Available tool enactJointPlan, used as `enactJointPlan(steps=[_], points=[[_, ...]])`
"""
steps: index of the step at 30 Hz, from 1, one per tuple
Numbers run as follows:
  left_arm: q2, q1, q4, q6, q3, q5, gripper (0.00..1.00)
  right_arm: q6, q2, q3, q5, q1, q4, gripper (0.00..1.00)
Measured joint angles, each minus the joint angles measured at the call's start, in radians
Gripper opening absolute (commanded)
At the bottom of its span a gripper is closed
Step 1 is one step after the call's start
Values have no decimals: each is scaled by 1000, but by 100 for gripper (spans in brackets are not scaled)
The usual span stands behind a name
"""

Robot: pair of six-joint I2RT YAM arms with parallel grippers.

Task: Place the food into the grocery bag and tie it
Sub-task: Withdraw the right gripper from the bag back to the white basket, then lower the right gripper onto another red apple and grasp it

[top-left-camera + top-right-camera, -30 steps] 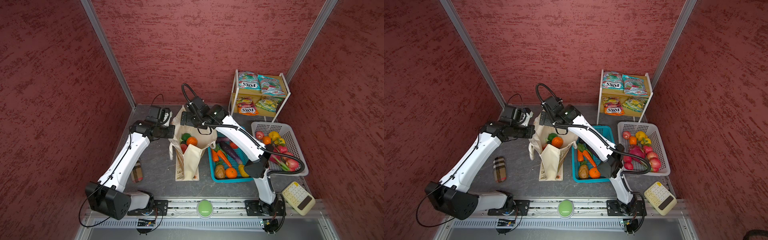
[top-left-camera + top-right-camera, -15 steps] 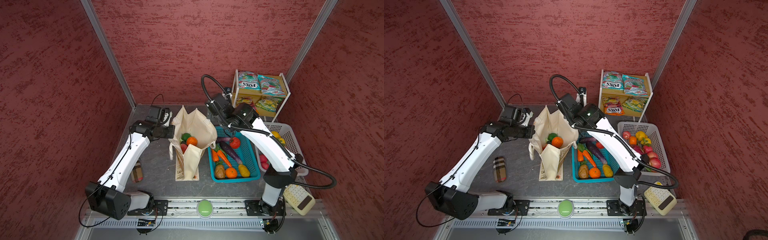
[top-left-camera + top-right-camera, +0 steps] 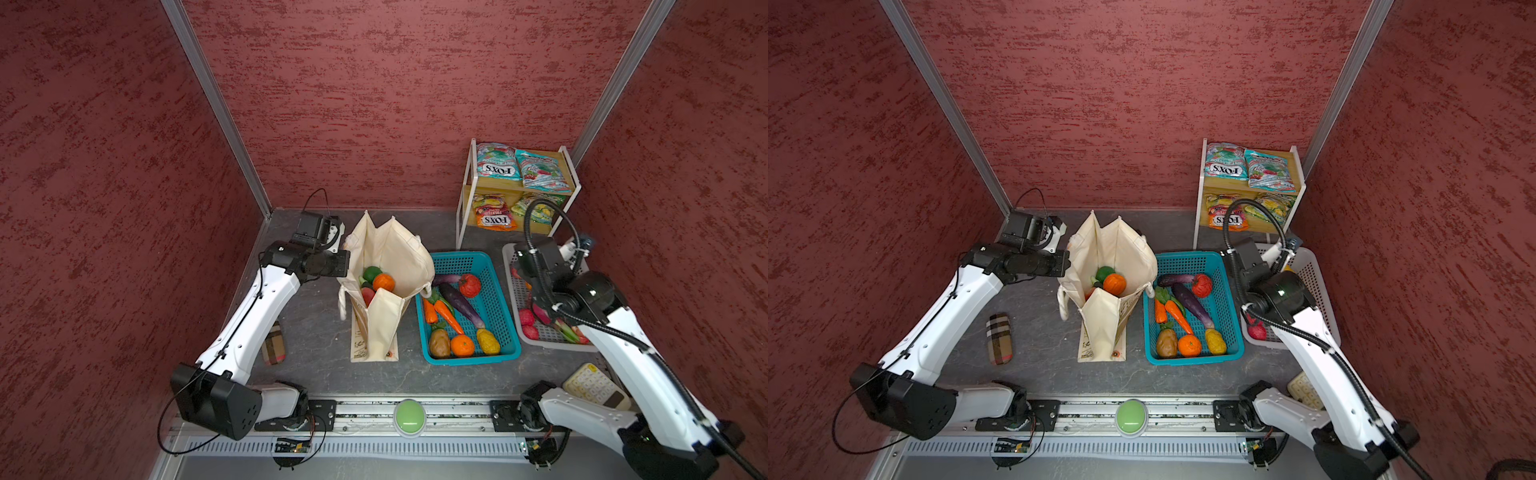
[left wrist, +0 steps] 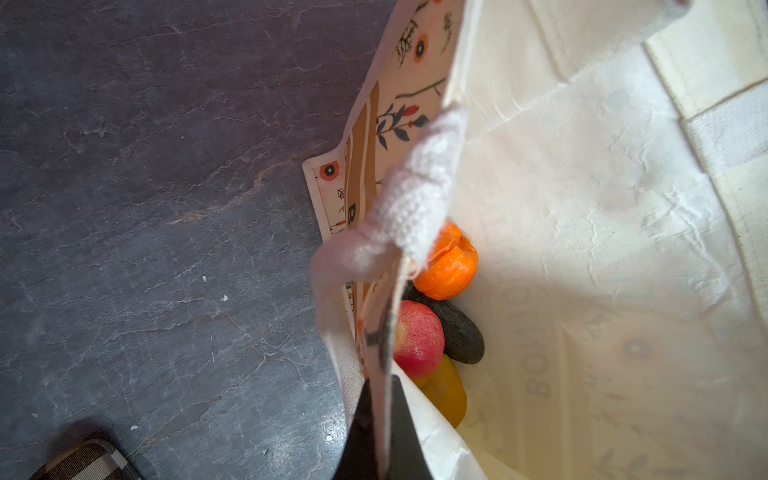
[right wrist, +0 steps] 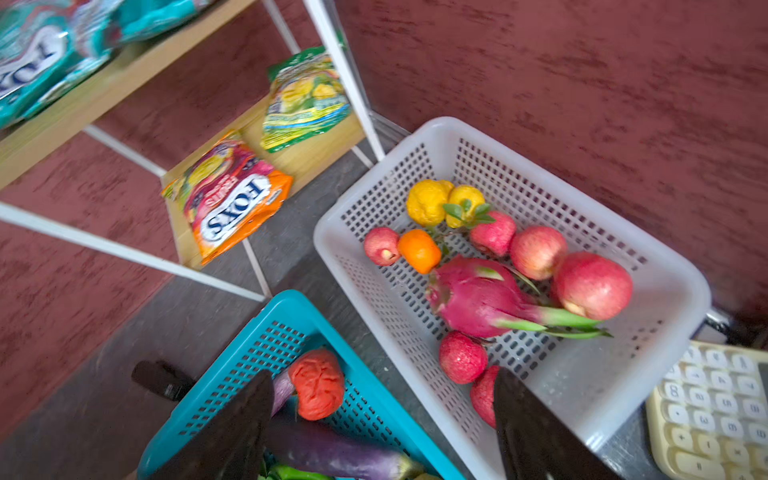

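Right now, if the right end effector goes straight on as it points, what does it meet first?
Probably the near wall of the white perforated plastic basket, though depth is unclear.

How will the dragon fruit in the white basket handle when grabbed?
The dragon fruit has matte, textured skin: probably won't slip. Oval body may roll against the big apple. Green leaf tips look bendy: likely poor grip points.
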Motion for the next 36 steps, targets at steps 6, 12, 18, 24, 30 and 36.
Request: enactJointPlan(steps=[6,12,18,24,30,36], points=[[0,0,0,0,0,0,0,36,-36,-76,-53,-136,-5,85],[0,0,0,0,0,0,0,41,29,-91,-64,-271,-55,91],[0,-1,0,0,0,0,0,60,76,-121,-51,-378,-84,93],[0,-2,0,0,0,1,0,23,100,-142,-42,-547,-53,94],[0,-3,0,0,0,3,0,-29,163,-191,-44,-662,24,96],[0,-9,3,0,0,4,0,-97,206,-249,-86,-740,101,97]])
